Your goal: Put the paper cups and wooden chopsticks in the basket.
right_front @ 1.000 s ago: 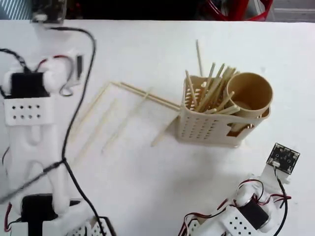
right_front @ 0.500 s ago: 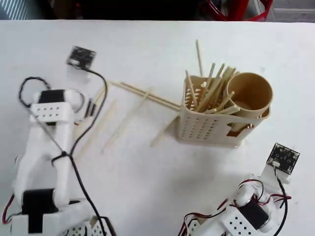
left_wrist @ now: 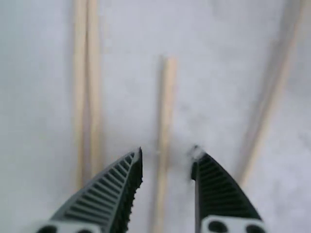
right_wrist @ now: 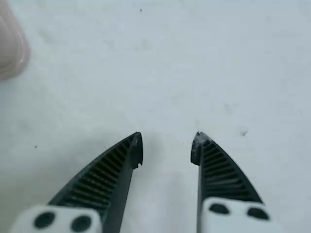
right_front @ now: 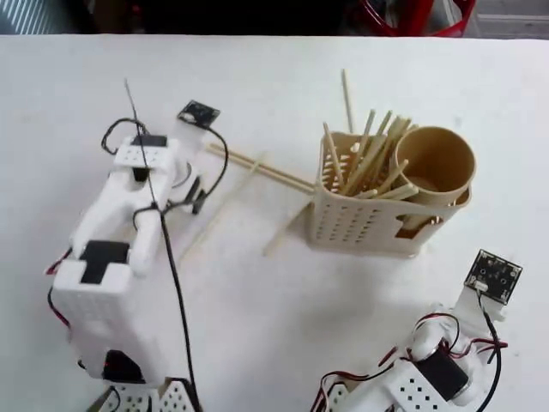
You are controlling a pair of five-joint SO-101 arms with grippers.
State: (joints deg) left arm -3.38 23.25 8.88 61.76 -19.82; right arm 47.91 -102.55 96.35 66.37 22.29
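- Chopstick (left_wrist: pixel 166 97): lies flat on the table (left_wrist: pixel 218 39), lengthwise between the jaw tips of the left pincer (left_wrist: pixel 166 153) and running on ahead of them.
- Handling, as judged: thin wood, light and stiff, with a smooth shaft. It is likely to roll or swing if taken near one end, and it would break only under bending.
- Recommended hold: near mid-length, jaws square across the shaft and low enough to the table to catch so slim a stick.
- Left pincer: jaws moderately apart, one on each side of the stick, gripping nothing. No contact with the stick is evident; the tips look very close to the table.
- Neighbours: a pair of chopsticks (left_wrist: pixel 85 73) lies side by side just outside one jaw. An outer chopstick (left_wrist: pixel 274 97) lies farther off beyond the other jaw.
- Basket (right_front: pixel 360 225): well apart from the left pincer, toward the right arm's side. It already holds a cup (right_front: pixel 435 163) and a bundle (right_front: pixel 371 154) of leaning sticks.
- Right pincer (right_wrist: pixel 167 141): jaws apart, empty, hanging over the table.
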